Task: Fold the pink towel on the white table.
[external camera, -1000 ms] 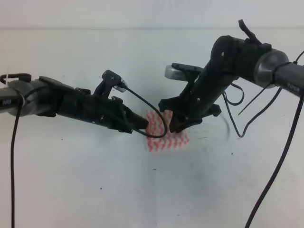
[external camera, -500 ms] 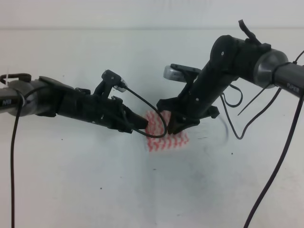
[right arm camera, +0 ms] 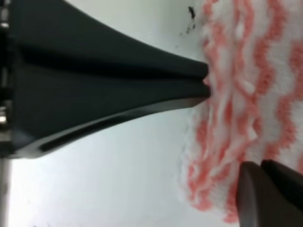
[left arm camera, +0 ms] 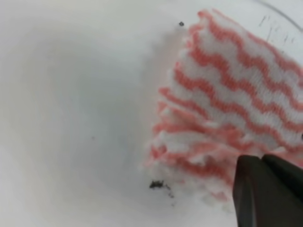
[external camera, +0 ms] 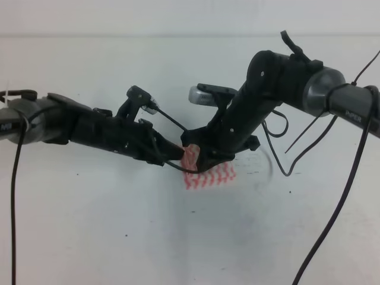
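The towel [external camera: 208, 173] lies near the middle of the table [external camera: 119, 237], already folded into a small stacked rectangle. The left gripper [external camera: 177, 154] has its jaws together, tips at the towel's left edge; in the right wrist view the closed tips pinch the layered edge. The right gripper [external camera: 205, 161] has shifted left over the last second and now sits over the towel's upper left part, jaws together on cloth. Both grippers now meet at one edge. Judgement: another fold or a final press is likely, and the task is near completion.
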### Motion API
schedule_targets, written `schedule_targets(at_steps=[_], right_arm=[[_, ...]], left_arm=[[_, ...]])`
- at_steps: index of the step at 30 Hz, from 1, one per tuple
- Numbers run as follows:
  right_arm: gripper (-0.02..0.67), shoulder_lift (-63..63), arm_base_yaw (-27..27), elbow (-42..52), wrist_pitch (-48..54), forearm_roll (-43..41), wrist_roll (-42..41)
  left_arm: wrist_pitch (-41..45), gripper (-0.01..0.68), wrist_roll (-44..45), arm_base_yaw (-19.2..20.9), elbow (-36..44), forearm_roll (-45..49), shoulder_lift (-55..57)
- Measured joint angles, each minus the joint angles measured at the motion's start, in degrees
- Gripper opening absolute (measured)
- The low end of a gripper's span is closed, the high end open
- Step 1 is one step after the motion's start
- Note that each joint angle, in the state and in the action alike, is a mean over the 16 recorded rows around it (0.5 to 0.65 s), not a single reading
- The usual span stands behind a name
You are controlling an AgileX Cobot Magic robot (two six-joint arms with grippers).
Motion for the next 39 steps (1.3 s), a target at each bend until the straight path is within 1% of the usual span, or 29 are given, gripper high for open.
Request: schedule_targets(at_steps=[17, 39], right_arm=[[-0.007, 0.21, 1.36, -0.01, 0.37, 0.5, -0.1], [-0.008, 1.52, 2.13, -0.04, 2.71, 1.44, -0.64]], left_arm=[[-2.62, -0.005, -2.36, 2.8, 0.01, 0.18, -2.98], [-2.51, -0.005, -2.48, 3.0, 0.0, 0.01, -3.06]])
